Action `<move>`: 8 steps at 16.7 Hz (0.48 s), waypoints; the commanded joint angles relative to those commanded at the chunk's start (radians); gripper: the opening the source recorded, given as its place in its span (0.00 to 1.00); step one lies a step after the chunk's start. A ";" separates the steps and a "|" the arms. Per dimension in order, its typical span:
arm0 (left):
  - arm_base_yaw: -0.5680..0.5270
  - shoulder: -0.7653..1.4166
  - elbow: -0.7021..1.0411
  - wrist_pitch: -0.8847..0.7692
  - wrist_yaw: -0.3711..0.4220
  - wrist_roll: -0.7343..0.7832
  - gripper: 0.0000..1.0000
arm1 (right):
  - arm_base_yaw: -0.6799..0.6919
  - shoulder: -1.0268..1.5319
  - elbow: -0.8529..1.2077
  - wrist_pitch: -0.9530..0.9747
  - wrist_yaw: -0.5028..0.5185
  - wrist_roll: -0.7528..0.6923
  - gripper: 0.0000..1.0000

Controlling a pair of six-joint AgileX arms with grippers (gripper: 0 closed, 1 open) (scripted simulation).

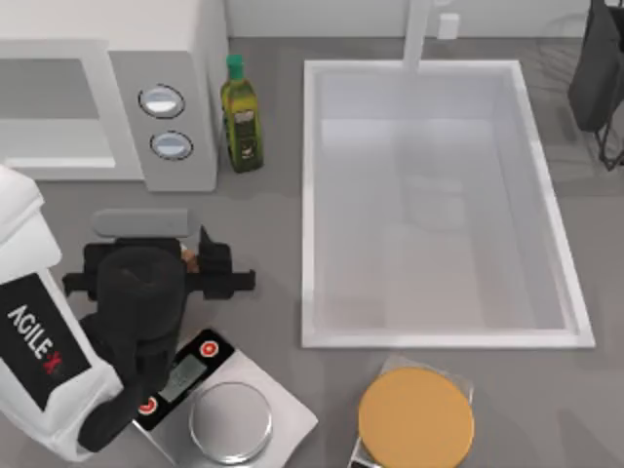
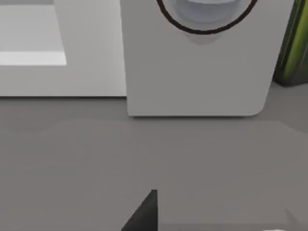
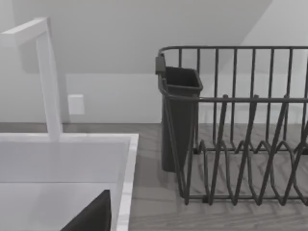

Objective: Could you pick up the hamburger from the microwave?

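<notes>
**Left gripper out in front of the microwave, burger just peeking out**

Starting at the top view's left: the microwave [image 1: 117, 97] sits at the back, pale cavity facing out, two silver dials [image 1: 162, 100] on its grey panel. Just in front of it the left gripper [image 1: 191, 255] hangs over the counter [image 1: 273, 244]. A small orange-brown bit at its fingers looks like the hamburger [image 1: 190, 257], so it's outside the microwave. Honestly can't tell how wide the claw is or whether it's really pinching the bun. A white scale [image 1: 210, 375] with red buttons sits below the arm, an olive oil bottle [image 1: 241, 117] beside the microwave. Then the sink [image 1: 439, 322], an orange disc [image 1: 416, 417] in front, and the dish rack [image 3: 240, 134] far right.
</notes>
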 joint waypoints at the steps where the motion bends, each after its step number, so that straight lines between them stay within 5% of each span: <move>1: 0.000 0.000 0.000 0.000 0.000 0.000 0.60 | 0.000 0.000 0.000 0.000 0.000 0.000 1.00; 6: 0.000 0.000 0.000 0.000 0.000 0.000 0.98 | 0.000 0.000 0.000 0.000 0.000 0.000 1.00; 8: 0.000 0.000 0.000 0.000 0.000 0.000 1.00 | 0.000 0.000 0.000 0.000 0.000 0.000 1.00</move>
